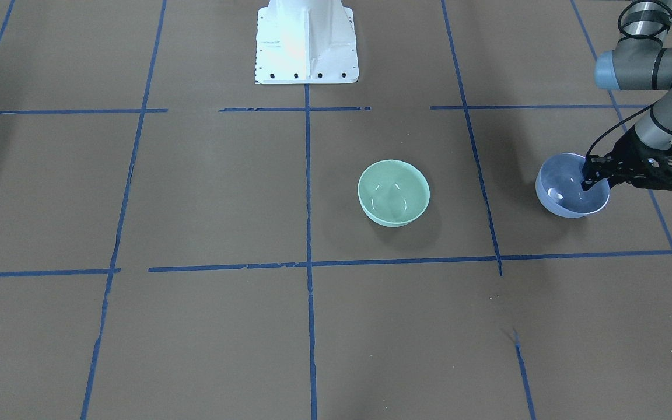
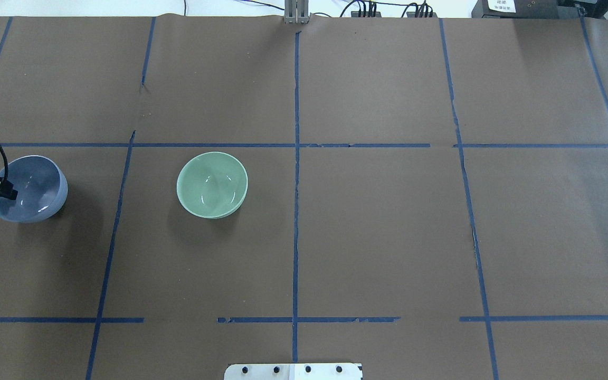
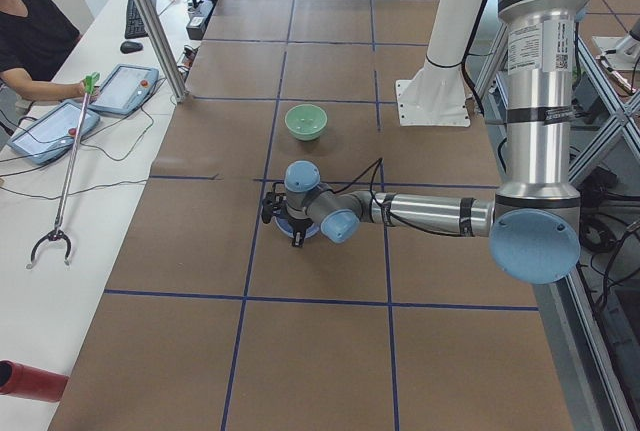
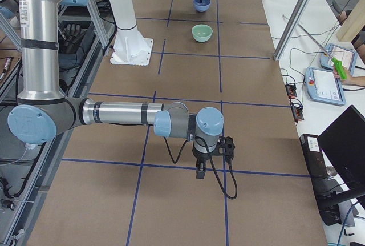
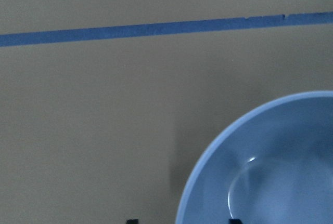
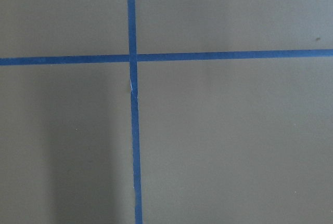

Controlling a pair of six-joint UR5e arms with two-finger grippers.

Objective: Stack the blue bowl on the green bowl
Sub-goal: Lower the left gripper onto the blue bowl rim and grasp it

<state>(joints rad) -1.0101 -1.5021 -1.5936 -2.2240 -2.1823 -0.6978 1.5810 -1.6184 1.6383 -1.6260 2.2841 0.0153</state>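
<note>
Blue bowl [image 1: 563, 198] is straddled at its rim by the left gripper [image 1: 598, 181], jaws apart, so the wall can be pinched for lifting.

One blue bowl [image 1: 560, 195] and one green bowl [image 1: 394, 192].

**Camera Placement: Six Views Checked**

Overhead view looks forward and down from behind the robot base [image 2: 293, 371]. Front view faces that base steeply from across the bench [image 1: 196, 350]. Both cover the green bowl [image 2: 212, 184] and blue bowl [image 2: 35, 190]. Side views look along the bench from either end. Wrist cameras sit close, pointing down at the bench.
</note>
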